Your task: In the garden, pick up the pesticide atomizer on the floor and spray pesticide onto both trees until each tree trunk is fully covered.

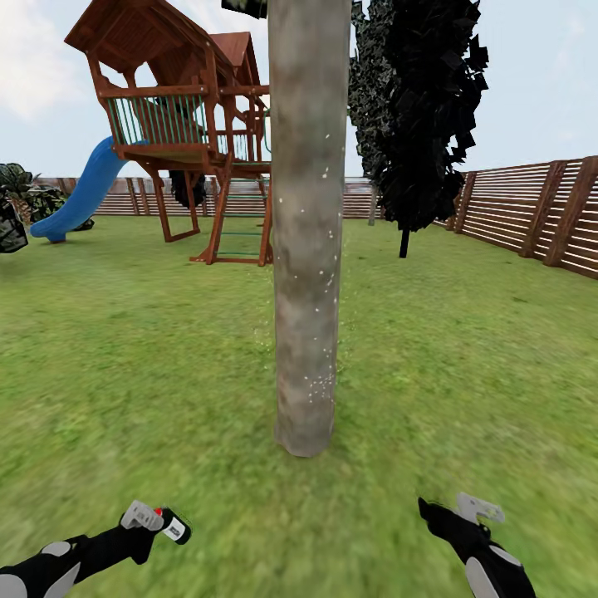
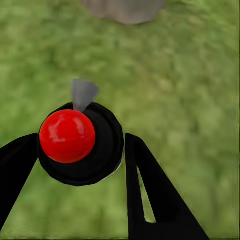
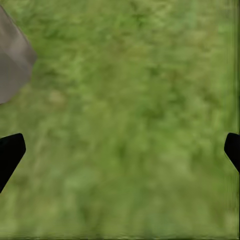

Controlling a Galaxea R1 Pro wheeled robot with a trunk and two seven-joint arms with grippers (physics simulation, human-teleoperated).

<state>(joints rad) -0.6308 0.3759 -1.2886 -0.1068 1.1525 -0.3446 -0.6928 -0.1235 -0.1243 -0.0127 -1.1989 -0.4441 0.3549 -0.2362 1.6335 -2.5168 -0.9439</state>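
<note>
A thick mottled grey-brown tree trunk [image 1: 306, 249] rises from the lawn straight ahead, dotted with tiny white pesticide specks [image 1: 320, 384], densest low on its right side. My left gripper [image 1: 160, 522] sits low at the left, short of the trunk, shut on the pesticide atomizer [image 1: 176, 526]. In the left wrist view the atomizer [image 2: 82, 145] is a black body with a red cap and a grey tip, held between the black fingers [image 2: 150, 190] and pointing toward the trunk's base [image 2: 122, 9]. My right gripper [image 1: 455, 508] hovers open over grass, fingertips [image 3: 10, 152] wide apart, trunk [image 3: 12, 65] beside it.
A wooden play tower [image 1: 191, 108] with a blue slide [image 1: 83, 191] stands behind the trunk to the left. A black-leaved thin-trunked tree [image 1: 423, 108] and a brown slatted fence [image 1: 531, 212] are at the back right. Striped-leaf plants [image 1: 12, 208] sit at the far left. Lawn surrounds the trunk.
</note>
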